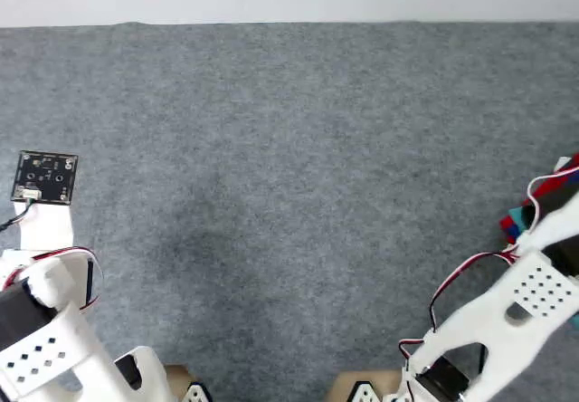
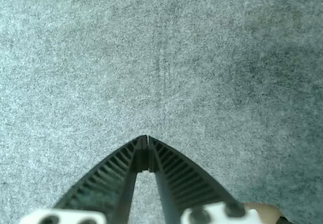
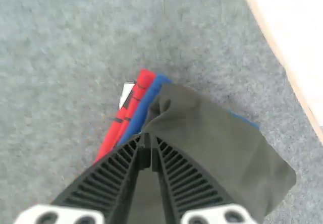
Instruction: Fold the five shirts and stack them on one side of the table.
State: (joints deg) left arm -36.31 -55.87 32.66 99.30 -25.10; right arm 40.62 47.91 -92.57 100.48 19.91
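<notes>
A stack of folded shirts lies at the table's right edge point(image 1: 514, 223). An olive shirt point(image 3: 212, 143) is on top, with a blue shirt point(image 3: 152, 94) and a red shirt point(image 3: 130, 114) under it. My right gripper point(image 3: 147, 139) hangs over the olive shirt's puckered edge and is shut with nothing in it. My left gripper point(image 2: 147, 139) is shut with nothing in it, hanging over bare grey felt point(image 2: 161, 57) at the near left of the table.
Grey felt point(image 1: 289, 148) covers the whole table. The felt's edge runs close beside the stack, with a pale surface point(image 3: 292, 27) beyond it. A small black circuit board point(image 1: 45, 177) sits on the left arm. Both arm bases stand at the near edge.
</notes>
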